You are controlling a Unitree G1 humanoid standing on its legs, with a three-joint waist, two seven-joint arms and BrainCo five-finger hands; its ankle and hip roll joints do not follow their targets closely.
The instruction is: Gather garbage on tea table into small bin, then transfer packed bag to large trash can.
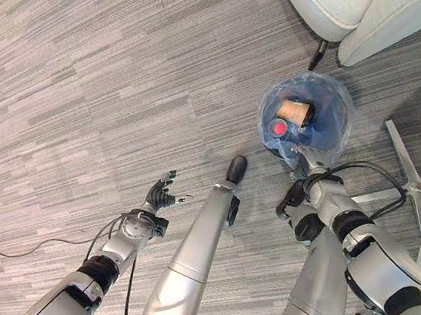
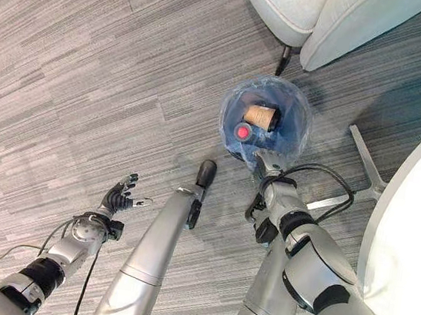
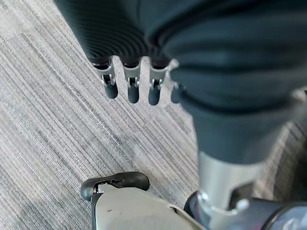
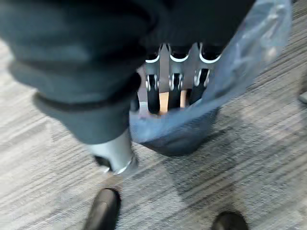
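Nearest the camera, the right hand [image 2: 265, 165] reaches to the near rim of the small bin [image 1: 306, 117], which stands on the grey striped carpet floor [image 1: 90, 72]. In the right wrist view its dark-tipped fingers [image 4: 173, 91] hang over the rim into the blue bag [image 4: 240, 72] that lines the bin; whether they pinch the plastic or merely rest on it cannot be told. Inside the bin lie a brown paper cup [image 1: 294, 111] on its side and a bottle with a red cap [image 1: 279, 128], the cap toward the near side. Well apart from the bin, the left hand [image 1: 160, 195] hovers above the carpet with fingers spread loosely and nothing in them. Just beyond the bin stands a pale upholstered sofa [image 1: 346, 12] on a dark leg [image 1: 315, 55], and beside the bin a grey metal chair base [image 1: 413, 180] spreads its arms on the carpet.
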